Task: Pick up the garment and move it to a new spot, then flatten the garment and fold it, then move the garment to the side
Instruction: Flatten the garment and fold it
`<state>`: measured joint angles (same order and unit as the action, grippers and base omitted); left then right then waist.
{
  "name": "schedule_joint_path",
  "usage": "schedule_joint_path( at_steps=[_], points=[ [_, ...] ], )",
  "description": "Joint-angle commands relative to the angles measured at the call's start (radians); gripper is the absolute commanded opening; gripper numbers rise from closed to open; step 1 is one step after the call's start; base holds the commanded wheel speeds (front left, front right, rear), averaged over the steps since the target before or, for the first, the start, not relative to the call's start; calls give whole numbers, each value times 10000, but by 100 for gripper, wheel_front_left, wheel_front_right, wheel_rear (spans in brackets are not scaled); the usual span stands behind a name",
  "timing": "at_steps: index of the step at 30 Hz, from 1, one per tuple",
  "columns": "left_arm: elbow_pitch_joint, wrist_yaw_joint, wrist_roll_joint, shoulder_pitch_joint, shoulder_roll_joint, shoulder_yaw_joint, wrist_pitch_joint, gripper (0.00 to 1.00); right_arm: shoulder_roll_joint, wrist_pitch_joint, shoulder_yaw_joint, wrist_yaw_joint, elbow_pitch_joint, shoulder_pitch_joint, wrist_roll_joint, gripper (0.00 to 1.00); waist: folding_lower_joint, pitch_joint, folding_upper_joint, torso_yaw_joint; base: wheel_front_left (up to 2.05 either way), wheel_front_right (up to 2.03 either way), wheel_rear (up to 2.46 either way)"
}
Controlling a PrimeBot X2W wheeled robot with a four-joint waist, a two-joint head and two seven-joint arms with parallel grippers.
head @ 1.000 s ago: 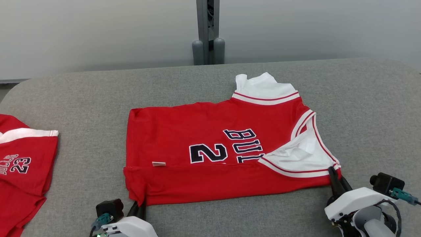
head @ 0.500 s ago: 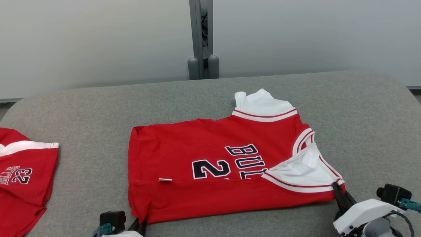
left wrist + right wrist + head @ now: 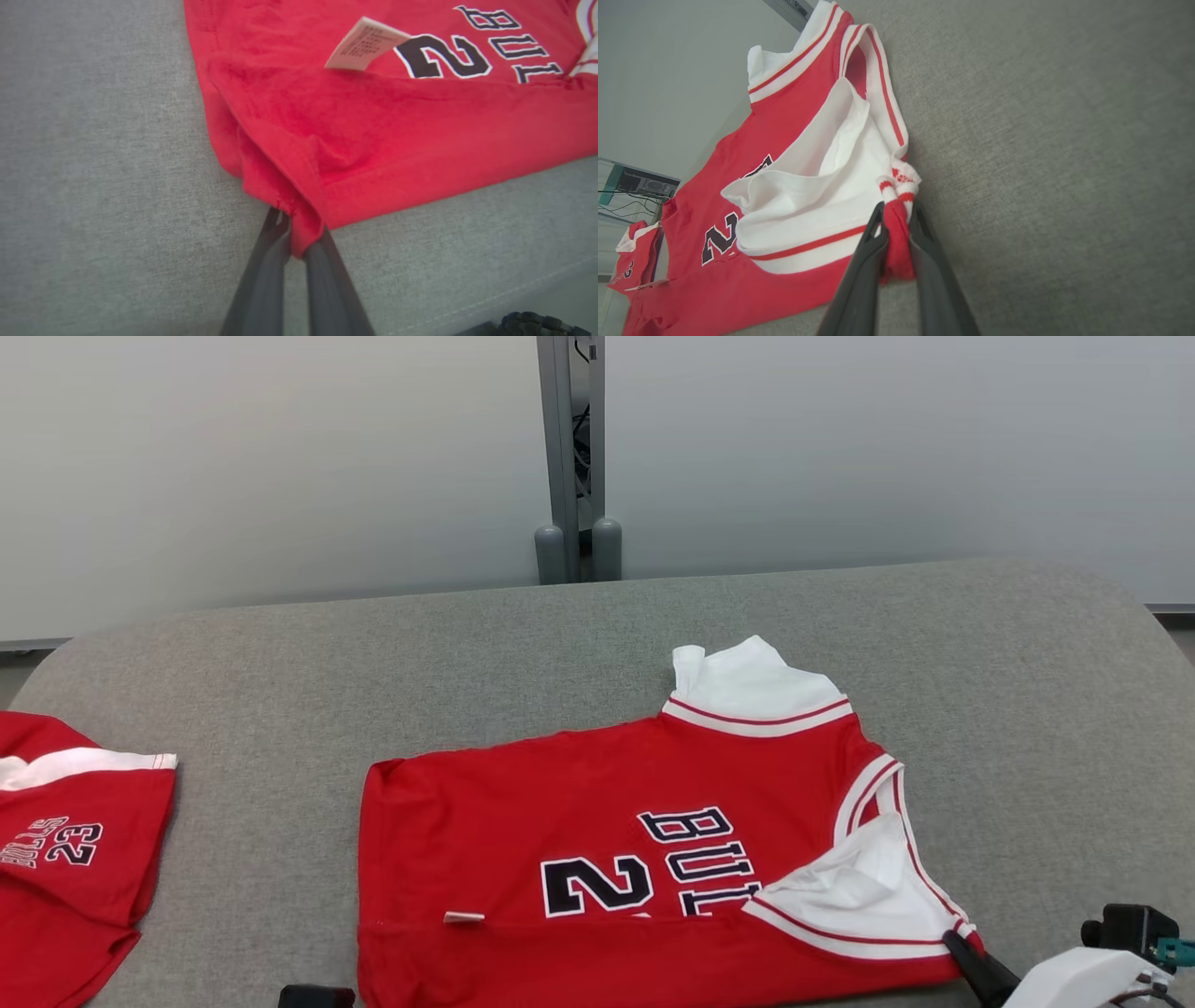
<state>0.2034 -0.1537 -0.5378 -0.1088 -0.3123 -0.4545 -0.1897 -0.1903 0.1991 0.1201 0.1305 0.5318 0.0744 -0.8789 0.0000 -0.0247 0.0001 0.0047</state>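
A red jersey [image 3: 597,821] with white trim and the dark letters "BUL" and "2" lies folded lengthwise on the grey table [image 3: 373,653], its near edge at the bottom of the head view. My left gripper [image 3: 296,231] is shut on the jersey's [image 3: 397,121] lower hem corner, red cloth bunched between the fingers. My right gripper [image 3: 962,947] is shut on the striped shoulder corner; in the right wrist view the gripper [image 3: 896,224] pinches red and white cloth of the jersey [image 3: 784,140]. A small white tag [image 3: 364,44] sticks up from the fold.
A second red jersey [image 3: 75,840] numbered 23 lies at the table's left edge. A grey post [image 3: 571,448] stands behind the table against a pale wall. Bare grey table surface stretches behind and to the right of the garment.
The head camera has tilted up, shifting the whole picture down. Beyond that, both grippers have drawn the jersey toward the near edge of the table, still holding its corners.
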Motion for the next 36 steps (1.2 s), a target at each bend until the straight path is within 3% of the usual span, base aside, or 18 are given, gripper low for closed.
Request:
schedule_joint_path(
  at_steps=[1,8,9,10,11,18,22,27,31,36],
  points=[
    [-163,-86,71,-160,-155,-25,-132,0,-17,235,-137,4,-176,-242,37,0,0,3,-1,9,0,0,0],
    [-1149,-350,26,-684,-465,-139,-752,0,529,1957,-1400,6,-1644,-1303,340,0,0,23,-1,50,0,0,0],
    [-1207,-338,3,-725,-480,-181,-849,7,645,2208,-1692,6,-1774,-1445,416,0,0,18,-1,52,0,0,0],
    [-1245,-369,-11,-752,-497,-208,-933,73,750,2418,-1950,6,-1853,-1556,536,0,0,7,-1,56,0,0,0],
    [-1313,-403,-18,-768,-522,-208,-998,100,843,2672,-2152,6,-1980,-1612,722,100,0,-5,-1,59,0,0,0],
    [-1616,-804,104,-691,-769,89,-1028,100,1338,3381,-3621,7,-3032,-1395,1696,100,0,-86,-1,71,0,0,0],
    [-1957,-1197,7,-288,-728,705,-634,100,1373,3037,-3914,7,-3672,-984,2116,100,0,-101,-1,122,0,0,0],
    [-2074,-1515,-63,341,-441,1469,496,100,1376,1441,-3374,7,-4537,-487,2877,100,0,-50,-1,173,0,0,0],
    [-1951,-1460,-167,829,-42,1753,1374,100,1177,-169,-2476,4,-4836,-283,3592,100,0,7,-1,147,0,0,0],
    [-1574,-1077,-73,1236,408,1780,2827,100,884,-2029,-1510,6,-4634,-21,4256,100,0,111,-1,49,0,0,0]
  ],
)
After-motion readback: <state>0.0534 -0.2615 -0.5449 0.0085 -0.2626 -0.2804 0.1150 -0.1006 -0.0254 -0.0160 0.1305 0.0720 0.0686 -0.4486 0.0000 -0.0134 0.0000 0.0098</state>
